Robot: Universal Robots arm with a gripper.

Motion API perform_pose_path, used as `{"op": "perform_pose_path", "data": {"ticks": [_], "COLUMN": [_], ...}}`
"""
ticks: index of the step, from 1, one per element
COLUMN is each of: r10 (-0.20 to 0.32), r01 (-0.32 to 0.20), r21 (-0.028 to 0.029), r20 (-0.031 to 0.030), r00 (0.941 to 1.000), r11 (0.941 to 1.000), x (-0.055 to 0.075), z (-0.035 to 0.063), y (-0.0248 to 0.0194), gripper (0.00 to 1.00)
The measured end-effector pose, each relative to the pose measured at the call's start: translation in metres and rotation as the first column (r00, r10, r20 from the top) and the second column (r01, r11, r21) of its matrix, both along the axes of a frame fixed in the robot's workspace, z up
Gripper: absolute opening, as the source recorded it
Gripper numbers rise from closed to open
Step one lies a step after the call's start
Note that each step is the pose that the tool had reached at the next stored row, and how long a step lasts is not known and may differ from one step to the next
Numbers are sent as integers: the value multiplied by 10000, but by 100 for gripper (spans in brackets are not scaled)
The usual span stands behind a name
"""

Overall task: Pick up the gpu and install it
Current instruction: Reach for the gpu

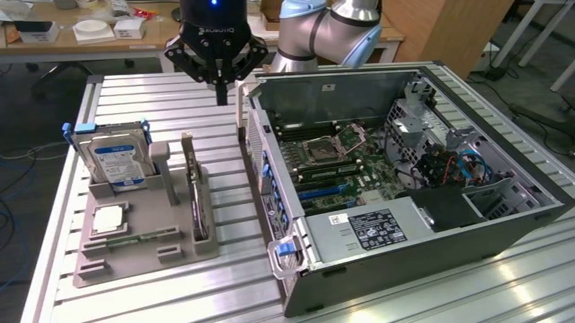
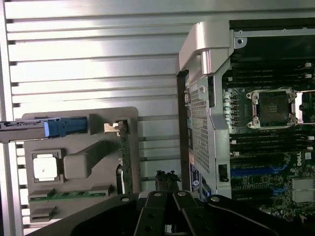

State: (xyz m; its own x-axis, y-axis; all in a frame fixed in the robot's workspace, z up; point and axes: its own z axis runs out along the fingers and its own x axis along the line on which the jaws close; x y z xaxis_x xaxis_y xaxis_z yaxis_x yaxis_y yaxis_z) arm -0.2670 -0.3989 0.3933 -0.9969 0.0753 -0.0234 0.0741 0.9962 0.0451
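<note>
The gpu stands on its edge in a slot of the grey holder, a thin dark card with a pale metal strip at its far end. From the wrist it shows edge-on as a narrow green-dark line. My gripper hangs above the slatted table, behind the holder and close to the far corner of the open computer case. Its fingers are shut with nothing between them. It is well apart from the gpu.
The holder also carries an upright silver hard drive with a blue handle, a processor chip and a green memory stick. The motherboard lies exposed with blue slots. The case's metal edge stands near the gripper.
</note>
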Motion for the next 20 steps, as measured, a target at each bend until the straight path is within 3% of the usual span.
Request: {"op": "perform_pose_path", "data": {"ticks": [20], "r10": [0], "r01": [0], "r21": [0], "r20": [0], "r00": [10000], "r11": [10000], "x": [-221], "z": [0], "y": [0], "gripper": [10]}}
